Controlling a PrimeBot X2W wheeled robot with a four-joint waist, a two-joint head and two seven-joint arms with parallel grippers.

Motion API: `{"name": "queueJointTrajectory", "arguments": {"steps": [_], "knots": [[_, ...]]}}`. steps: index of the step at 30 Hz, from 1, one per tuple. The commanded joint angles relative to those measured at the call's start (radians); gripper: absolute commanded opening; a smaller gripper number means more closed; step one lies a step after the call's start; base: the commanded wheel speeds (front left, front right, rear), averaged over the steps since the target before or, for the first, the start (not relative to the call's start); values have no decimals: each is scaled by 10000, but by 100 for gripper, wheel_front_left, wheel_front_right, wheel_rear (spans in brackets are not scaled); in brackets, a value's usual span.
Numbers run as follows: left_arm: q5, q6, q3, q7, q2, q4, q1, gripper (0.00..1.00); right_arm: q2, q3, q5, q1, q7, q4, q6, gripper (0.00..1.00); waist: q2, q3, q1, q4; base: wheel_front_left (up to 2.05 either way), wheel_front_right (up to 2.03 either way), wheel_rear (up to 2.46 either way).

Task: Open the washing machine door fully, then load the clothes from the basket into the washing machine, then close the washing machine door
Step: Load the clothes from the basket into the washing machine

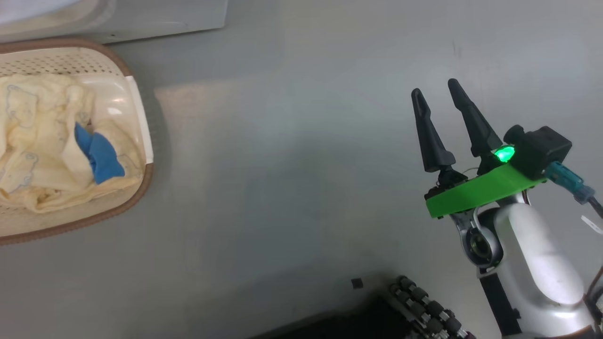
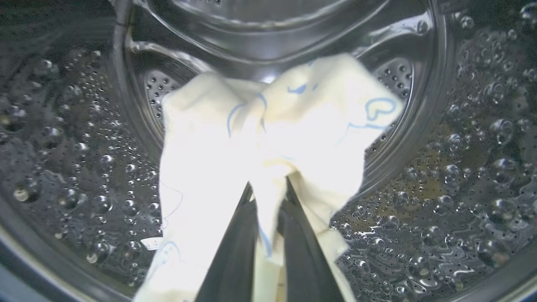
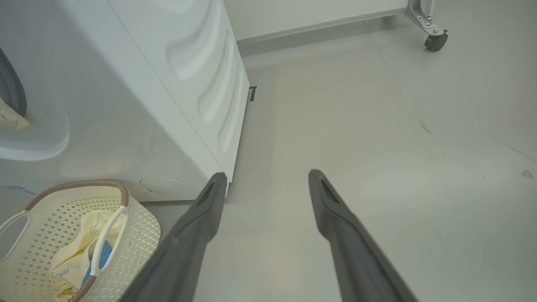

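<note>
In the left wrist view my left gripper (image 2: 268, 188) is shut on a pale cream garment of the clothes (image 2: 277, 126), held inside the steel perforated drum of the washing machine (image 2: 461, 167). More cream clothes (image 1: 47, 141) with a blue patch lie in the cream basket (image 1: 141, 188) at the head view's left. The basket (image 3: 142, 235) stands on the floor in front of the white washing machine (image 3: 138, 105). My right gripper (image 1: 435, 96) hangs open over bare floor, far right of the basket, its fingers (image 3: 201, 218) spread with nothing between them. The washing machine door is out of view.
The grey floor (image 1: 292, 165) spreads between the basket and my right arm. A caster wheel (image 3: 435, 41) of a white frame stands at the far right. The dark robot base (image 1: 414, 310) shows at the bottom of the head view.
</note>
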Motion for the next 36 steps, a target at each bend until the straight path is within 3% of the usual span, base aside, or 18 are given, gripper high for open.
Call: {"name": "queueJointTrajectory", "arguments": {"steps": [1, 6, 15, 24, 36], "knots": [[169, -94, 8, 118, 768, -136, -493, 0, 28, 259, 160, 39, -65, -281, 2, 100, 1, 388, -3, -425, 0, 0, 0], [252, -151, -213, -55, 966, 412, -1545, 0, 33, 475, 593, -98, -65, -341, 2, 100, 1, 606, -3, -702, 0, 0, 0], [549, -162, -396, -1390, 941, 1589, -3181, 0, 36, 605, 861, -124, -66, -317, 2, 100, 1, 711, -3, -906, 0, 0, 0], [496, -199, -921, -1087, 877, 3227, -3035, 0, 37, 673, 892, -166, -66, -353, 2, 100, 1, 731, -3, -829, 0, 0, 0], [337, -218, -1360, -995, 931, 4399, -2903, 0, 37, 736, 852, -134, -66, -344, 2, 100, 1, 774, -3, -882, 0, 0, 0]]}}
